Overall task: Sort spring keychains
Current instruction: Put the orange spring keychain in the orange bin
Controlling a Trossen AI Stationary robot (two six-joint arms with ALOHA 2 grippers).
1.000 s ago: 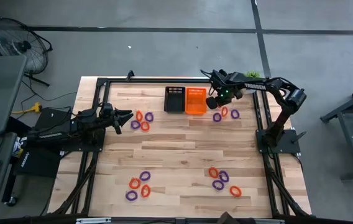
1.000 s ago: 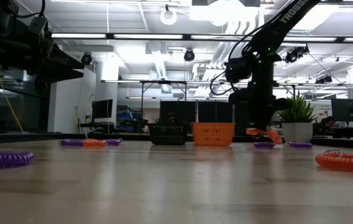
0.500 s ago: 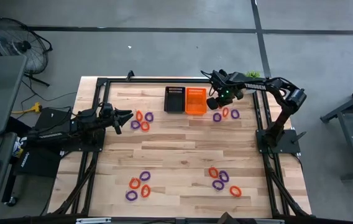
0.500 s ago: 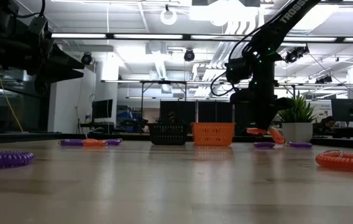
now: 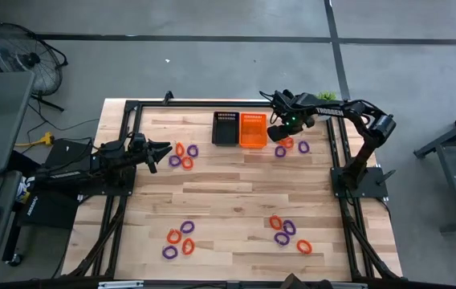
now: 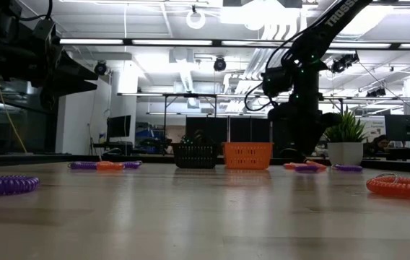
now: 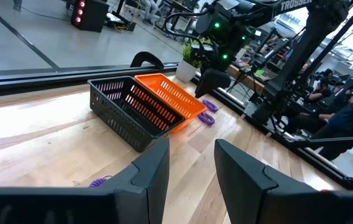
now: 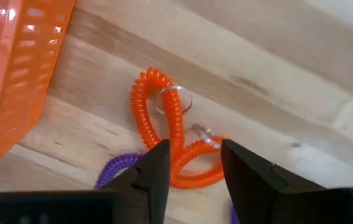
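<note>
My right gripper (image 5: 279, 136) is open, low over the table beside the orange basket (image 5: 252, 129). Its fingers stand on either side of a twisted orange spring keychain (image 8: 175, 134) that lies on the wood. The keychain also shows in the high view (image 5: 288, 143). Two purple keychains (image 5: 280, 151) (image 5: 303, 147) lie next to it. The black basket (image 5: 225, 127) stands left of the orange one. My left gripper (image 5: 166, 148) is open and empty at the table's left, near a small group of keychains (image 5: 184, 154). My right gripper is above the orange keychain, pointing down. One strand of the coil (image 8: 178, 146) runs between its two open fingers (image 8: 158, 165). I cannot tell whether the fingers touch it. The keychain lies on the table.
More orange and purple keychains lie in groups near the front left (image 5: 178, 239) and the front right (image 5: 287, 231). A potted plant (image 6: 346, 141) stands past the far right edge. Bare wood lies in the table's middle (image 5: 236, 185).
My right gripper has let go of the orange keychain beside the orange basket. In the low view the keychain was raised under the gripper; now it lies low on the table.
</note>
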